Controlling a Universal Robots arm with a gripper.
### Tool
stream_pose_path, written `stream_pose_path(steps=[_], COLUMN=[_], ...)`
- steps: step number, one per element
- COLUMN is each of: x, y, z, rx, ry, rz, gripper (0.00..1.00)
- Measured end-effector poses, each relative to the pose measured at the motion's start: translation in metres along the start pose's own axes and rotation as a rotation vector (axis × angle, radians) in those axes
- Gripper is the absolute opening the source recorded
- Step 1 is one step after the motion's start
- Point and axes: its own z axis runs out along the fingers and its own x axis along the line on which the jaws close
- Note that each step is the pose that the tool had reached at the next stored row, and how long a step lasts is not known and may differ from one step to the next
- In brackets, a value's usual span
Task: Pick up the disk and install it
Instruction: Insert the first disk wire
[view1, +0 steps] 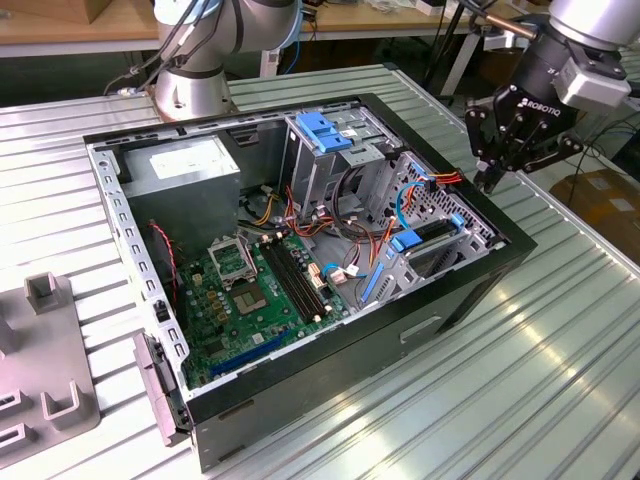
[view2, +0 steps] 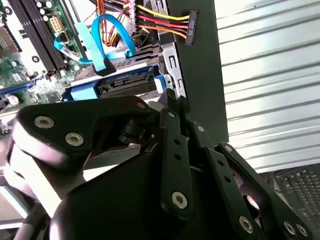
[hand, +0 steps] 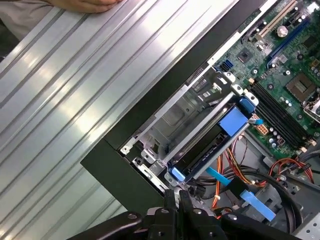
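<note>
The gripper (view1: 488, 182) hung above the case (view1: 470, 290), over the corner at the exterior view's right. Its fingers were pressed together and held nothing. The disk (hand: 200, 150) sat inside the metal cage (hand: 172, 117) in that corner, close under the fingertips. It lay on edge between its blue rails, with a blue latch (hand: 233, 120) at one end. The cage walls hid most of the disk, so only a dark narrow edge showed in the first wrist view and the connector end in the second. Its broad faces were hidden. A blue cable (view2: 107, 35) looped down to that connector end, but I could not tell whether it was plugged in. The gripper's own black body blocked much of the second wrist view. A hand (hand: 92, 4) lay on the table (hand: 75, 100), cut off by the frame's edge.
</note>
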Motion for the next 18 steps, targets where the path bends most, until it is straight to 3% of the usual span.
stream_pose_path(steps=[2, 7, 18], x=[0.0011, -0.0022, -0.0214], y=[-0.0013, -0.0063, -0.0271], z=[0.0003, 0.0010, 0.0023], rx=[-0.0001, -0.0003, -0.0006], ry=[0.0009, 0.0029, 0.0055], rz=[-0.040, -0.080, -0.112], gripper=[0.31, 0.31, 0.31])
